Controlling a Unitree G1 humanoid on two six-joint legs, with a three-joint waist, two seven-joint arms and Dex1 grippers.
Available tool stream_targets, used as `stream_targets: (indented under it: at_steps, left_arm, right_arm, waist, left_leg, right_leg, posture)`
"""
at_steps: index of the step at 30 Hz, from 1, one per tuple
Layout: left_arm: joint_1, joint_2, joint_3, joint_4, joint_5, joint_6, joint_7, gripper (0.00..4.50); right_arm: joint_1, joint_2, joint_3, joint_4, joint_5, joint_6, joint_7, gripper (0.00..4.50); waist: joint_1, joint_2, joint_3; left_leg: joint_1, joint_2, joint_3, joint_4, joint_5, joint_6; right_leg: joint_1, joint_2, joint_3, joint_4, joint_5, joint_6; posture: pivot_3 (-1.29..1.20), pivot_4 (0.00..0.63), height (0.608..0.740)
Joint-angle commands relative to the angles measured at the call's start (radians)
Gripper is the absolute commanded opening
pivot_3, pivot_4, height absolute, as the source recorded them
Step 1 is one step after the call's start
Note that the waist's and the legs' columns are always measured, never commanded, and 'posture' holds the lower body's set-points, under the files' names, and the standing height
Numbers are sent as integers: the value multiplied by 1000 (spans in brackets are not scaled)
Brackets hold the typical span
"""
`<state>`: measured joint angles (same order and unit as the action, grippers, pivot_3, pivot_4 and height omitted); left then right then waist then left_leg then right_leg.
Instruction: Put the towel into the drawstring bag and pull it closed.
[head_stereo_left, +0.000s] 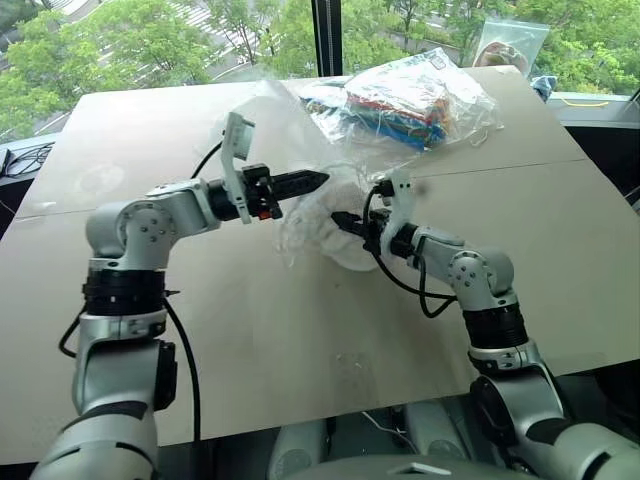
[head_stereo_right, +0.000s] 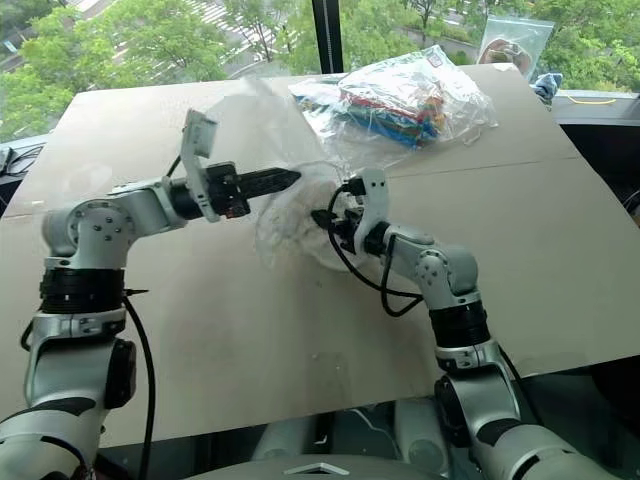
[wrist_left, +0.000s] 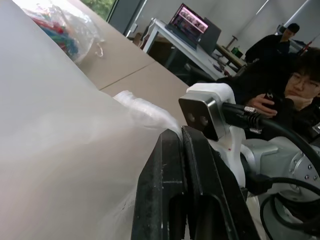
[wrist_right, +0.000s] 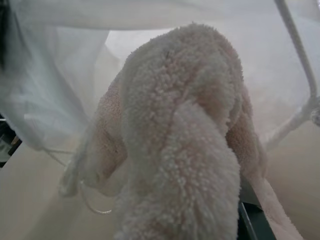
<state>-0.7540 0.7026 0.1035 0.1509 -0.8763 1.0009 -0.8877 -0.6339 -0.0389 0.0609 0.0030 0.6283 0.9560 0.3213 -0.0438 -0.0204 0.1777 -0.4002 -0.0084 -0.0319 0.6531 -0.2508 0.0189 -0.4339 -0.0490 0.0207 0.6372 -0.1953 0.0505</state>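
The towel (wrist_right: 175, 135), an off-white nubby cloth, hangs bunched from the right gripper (head_stereo_left: 345, 222), whose fingers are clamped on it. In the right wrist view it droops in a thick fold directly in front of the thin white bag (wrist_right: 55, 90), and a white cord (wrist_right: 300, 55) runs beside it. Whether the towel is already past the bag's mouth cannot be told.

The bag (head_stereo_right: 285, 215) is held up above the middle of the desk (head_stereo_left: 300, 330), between the two grippers. The left gripper (head_stereo_left: 318, 180) reaches in level from the left, its black fingers (wrist_left: 170, 190) pressed together on the bag's fabric. In the left wrist view the sheer cloth spreads wide beside those fingers. The right gripper meets the bag from the opposite side, slightly lower, so the two grippers sit near each other with the fabric between them.

Farther back on the desk lies a clear plastic bag (head_stereo_left: 405, 100) with colourful contents, well apart from the grippers. Beyond the desk, the left wrist view shows a seated person (wrist_left: 300, 95) and an open laptop (wrist_left: 192, 25).
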Motion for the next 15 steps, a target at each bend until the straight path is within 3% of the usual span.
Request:
stream_targets:
  at_steps: [1,9,15]
  left_arm:
    - [-22,40,2,14,30,-4,-74,0]
    - [8,15,12,-149,-6,69,-70,0]
    - [31,-13,50,-220,-67,141,-29,0]
  right_arm:
    - [-36,23,19,-19,6,-2,34,55]
    - [-212,126,71,360,-128,-189,142,55]
    - [-232,174,4,452,-109,-345,268,55]
  waist:
    - [0,0,0]
    - [0,0,0]
    - [0,0,0]
  left_leg:
    - [0,0,0,0,0,0]
    - [0,0,0,0,0,0]
    - [0,0,0,0,0,0]
  right_leg:
    - [0,0,0,0,0,0]
    - [0,0,0,1,0,0]
    - [0,0,0,0,0,0]
  posture:
    - [0,150,740]
    - [0,150,740]
    - [0,150,740]
